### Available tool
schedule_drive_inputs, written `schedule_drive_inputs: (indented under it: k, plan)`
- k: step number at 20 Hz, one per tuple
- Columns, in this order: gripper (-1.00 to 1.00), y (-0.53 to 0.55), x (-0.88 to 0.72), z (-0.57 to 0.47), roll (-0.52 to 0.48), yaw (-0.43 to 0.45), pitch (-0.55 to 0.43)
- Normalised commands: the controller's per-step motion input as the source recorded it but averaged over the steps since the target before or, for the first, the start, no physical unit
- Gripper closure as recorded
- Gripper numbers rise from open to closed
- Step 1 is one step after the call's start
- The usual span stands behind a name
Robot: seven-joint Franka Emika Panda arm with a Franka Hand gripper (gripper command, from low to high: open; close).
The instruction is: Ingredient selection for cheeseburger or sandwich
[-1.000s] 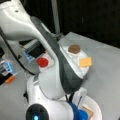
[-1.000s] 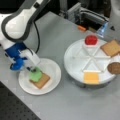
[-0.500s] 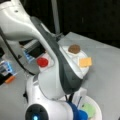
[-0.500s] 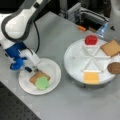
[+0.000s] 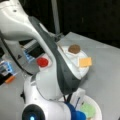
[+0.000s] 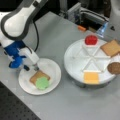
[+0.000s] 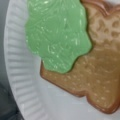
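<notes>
Grey table (image 6: 62, 45) is carrying a white sectioned tray (image 6: 77, 62) holding a tomato (image 6: 91, 40), bread slice (image 6: 111, 48), patty (image 6: 114, 68) and cheese (image 6: 91, 77). Beside it, a plate (image 6: 52, 72) is bearing bread (image 6: 37, 75) topped with lettuce (image 6: 42, 83). The end effector (image 6: 35, 67) is hovering above that plate's rim; it is wide open.

You see a white plate (image 6: 53, 82) at seven o'clock on the grey table (image 6: 55, 37), a white sectioned tray (image 6: 75, 56) at three o'clock, a small orange object (image 6: 81, 28) at twelve.
</notes>
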Motion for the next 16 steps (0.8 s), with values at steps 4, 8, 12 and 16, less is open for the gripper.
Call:
schedule_drive_inputs:
  k: [4, 8, 12, 16]
  plan:
    - [-1.0, 0.31, -0.49, 0.34, -0.257, -0.017, 0.054]
    - [-1.0, 0.44, -0.59, 0.28, -0.283, -0.114, 0.06]
    - [-1.0, 0.52, -0.65, 0.17, -0.322, -0.185, 0.022]
    - [-1.0, 0.54, -0.67, 0.15, -0.389, -0.182, -0.036]
